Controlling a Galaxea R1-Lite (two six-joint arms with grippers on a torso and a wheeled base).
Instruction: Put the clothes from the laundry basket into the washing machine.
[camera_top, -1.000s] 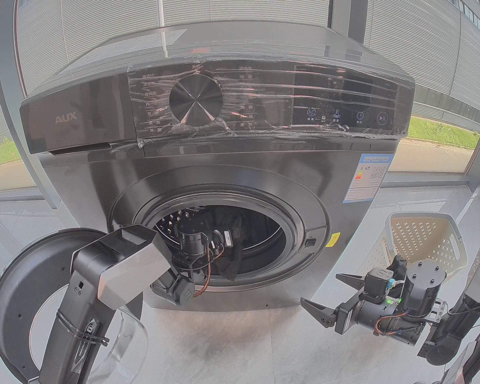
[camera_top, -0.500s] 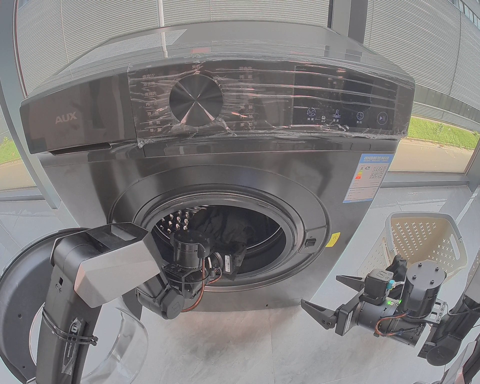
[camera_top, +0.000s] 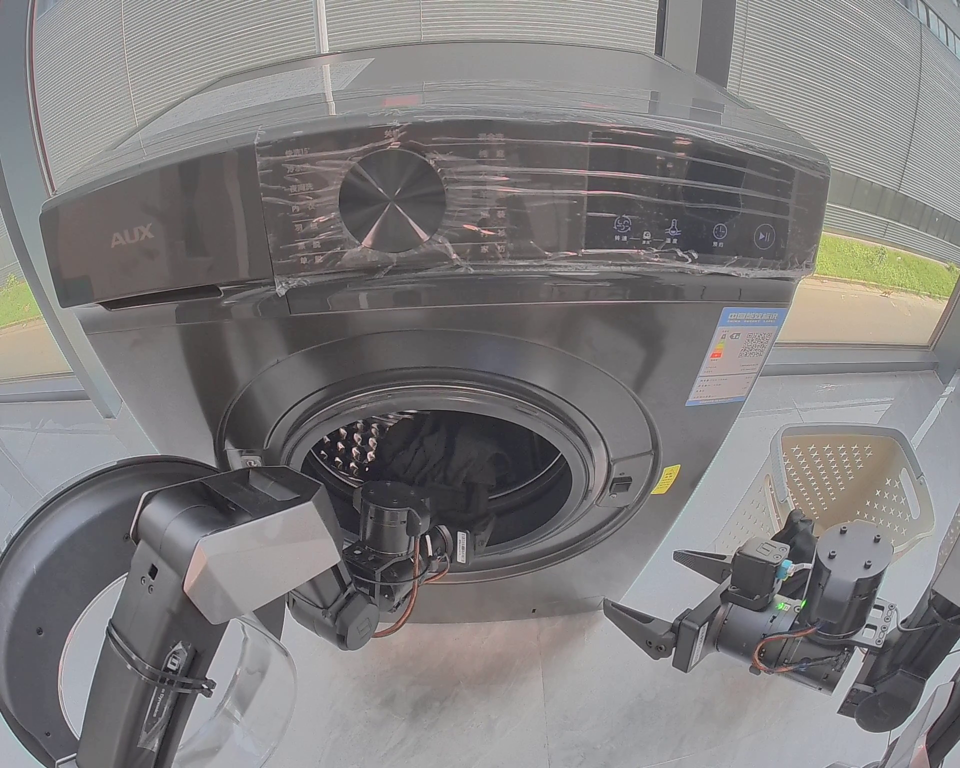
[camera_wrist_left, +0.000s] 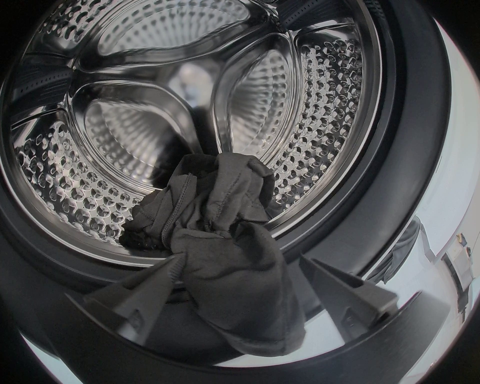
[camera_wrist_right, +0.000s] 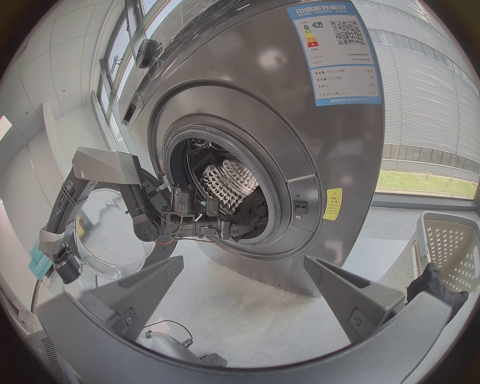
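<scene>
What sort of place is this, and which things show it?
Probably a laundry corner of a glass-walled building: a front-loading washing machine with its door open, a laundry basket on the tiled floor, tall windows.

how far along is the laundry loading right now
Done: one dark garment is in the drum, its end draped over the door seal. In hand: nothing; the left gripper is open at the drum mouth, the right gripper open above the floor. To do: a dark piece, likely clothing, hangs at the laundry basket rim.
</scene>
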